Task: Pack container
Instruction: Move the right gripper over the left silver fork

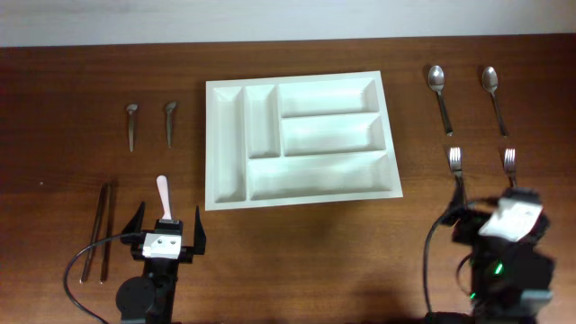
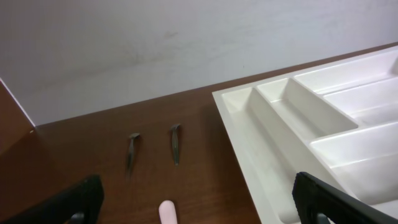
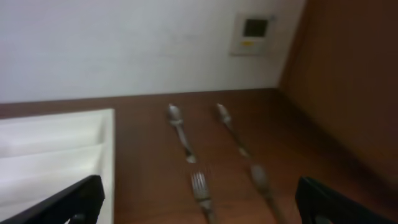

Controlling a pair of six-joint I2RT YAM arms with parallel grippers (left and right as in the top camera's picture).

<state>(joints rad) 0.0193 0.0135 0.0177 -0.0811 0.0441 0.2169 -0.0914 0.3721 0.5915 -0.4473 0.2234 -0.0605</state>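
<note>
Left gripper [image 1: 168,216] is seen with its jaws spread wide and nothing held; a slender pale pink utensil [image 1: 163,193] lies just ahead of it. To its left, a pair of thin dark sticks [image 1: 101,229] is laid on the brown wooden table [image 1: 54,81], and farther back two short dark metal utensils [image 1: 132,124] rest well apart from the tray. At the centre the large white rectangular plastic cutlery tray [image 1: 297,193] is placed, all five compartments bare. To its right, two silver metal spoons [image 1: 438,90] and two silver metal forks [image 1: 456,166] lie on the table. Right gripper [image 1: 502,214] is likewise held wide open and empty, beside the fork handles. Packing is judged not yet begun: every piece remains to be moved in.
</note>
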